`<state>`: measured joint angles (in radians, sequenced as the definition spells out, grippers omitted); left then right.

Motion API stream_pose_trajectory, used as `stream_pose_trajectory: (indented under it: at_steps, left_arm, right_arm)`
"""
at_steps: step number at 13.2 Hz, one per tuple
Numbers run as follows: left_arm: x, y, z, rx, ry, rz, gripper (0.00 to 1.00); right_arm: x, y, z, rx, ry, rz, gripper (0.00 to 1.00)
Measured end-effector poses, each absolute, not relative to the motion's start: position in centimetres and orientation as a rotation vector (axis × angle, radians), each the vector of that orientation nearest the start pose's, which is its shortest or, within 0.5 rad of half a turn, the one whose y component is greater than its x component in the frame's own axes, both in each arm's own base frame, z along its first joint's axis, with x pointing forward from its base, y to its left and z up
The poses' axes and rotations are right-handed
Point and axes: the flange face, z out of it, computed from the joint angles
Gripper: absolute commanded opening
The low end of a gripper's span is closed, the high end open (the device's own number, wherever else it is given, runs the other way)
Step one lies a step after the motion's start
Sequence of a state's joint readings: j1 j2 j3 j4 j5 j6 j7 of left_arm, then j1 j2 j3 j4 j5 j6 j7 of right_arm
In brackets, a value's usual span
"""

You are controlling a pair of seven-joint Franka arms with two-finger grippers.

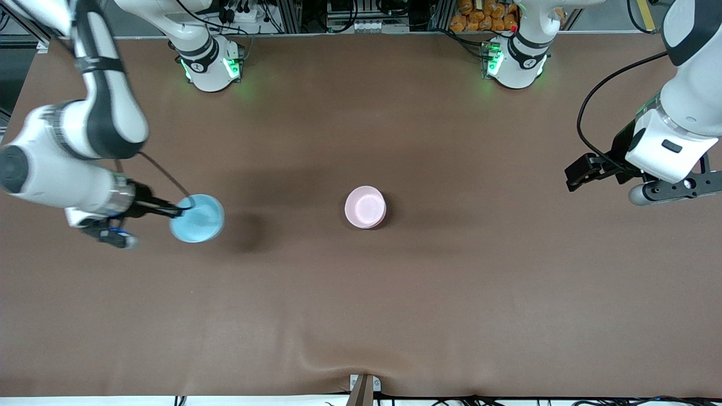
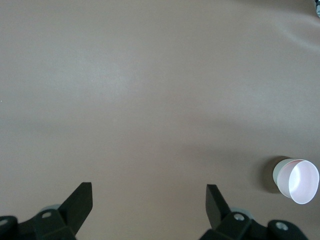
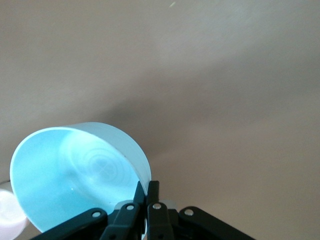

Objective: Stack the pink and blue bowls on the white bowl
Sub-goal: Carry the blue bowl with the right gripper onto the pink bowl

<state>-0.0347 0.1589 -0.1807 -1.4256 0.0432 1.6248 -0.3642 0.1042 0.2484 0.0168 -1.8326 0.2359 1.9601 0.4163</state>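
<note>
Front view: the right gripper [image 1: 181, 210] has its fingers clenched on the rim of the blue bowl [image 1: 197, 219] at its nine o'clock edge, lifted above the counter [image 1: 361, 310] at the right arm's end. The pink bowl [image 1: 365, 207] sits mid-counter, apparently nested in the white bowl, of which only a pale edge shows. To finish well, carry the blue bowl level, centre it over the pink one, lower, then release. The left gripper [image 1: 600, 179] waits over its own end.

Left wrist view: the left fingers [image 2: 80, 202] are spread and empty; the pink bowl [image 2: 299, 181] lies at four o'clock.

Right wrist view: the fingers [image 3: 148, 192] pinch the tilted blue bowl's [image 3: 75, 180] wall.
</note>
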Motion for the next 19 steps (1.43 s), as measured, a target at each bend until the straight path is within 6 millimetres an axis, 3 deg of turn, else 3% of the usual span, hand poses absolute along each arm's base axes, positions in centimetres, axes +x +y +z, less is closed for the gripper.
stream_pose_trajectory:
  at_steps: [2, 7, 11, 13, 17, 19]
  left_arm:
    - [59.7, -11.7, 60.7, -3.130, -0.235, -0.070, 1.00]
    - [59.7, -11.6, 60.7, -3.130, -0.237, -0.070, 1.00]
    - [59.8, -10.6, 60.9, -3.127, -0.262, -0.074, 1.00]
    - [59.8, -10.0, 61.1, -3.128, -0.244, -0.080, 1.00]
    - [59.8, -8.0, 61.7, -3.128, -0.214, -0.095, 1.00]
    - [59.3, -8.0, 62.1, -3.127, -0.212, -0.092, 1.00]
  right_arm:
    - [59.7, 13.1, 38.6, -2.812, 0.665, 0.288, 0.00]
    - [58.8, 18.5, 37.0, -2.720, 0.715, 0.352, 0.00]
    - [56.5, 29.6, 32.6, -2.705, 0.857, 0.283, 0.00]
    - [55.0, 33.6, 30.5, -2.696, 0.910, 0.264, 0.00]
    - [53.4, 36.3, 29.6, -2.654, 0.950, 0.315, 0.00]
    - [52.7, 37.4, 29.6, -2.632, 0.953, 0.345, 0.00]
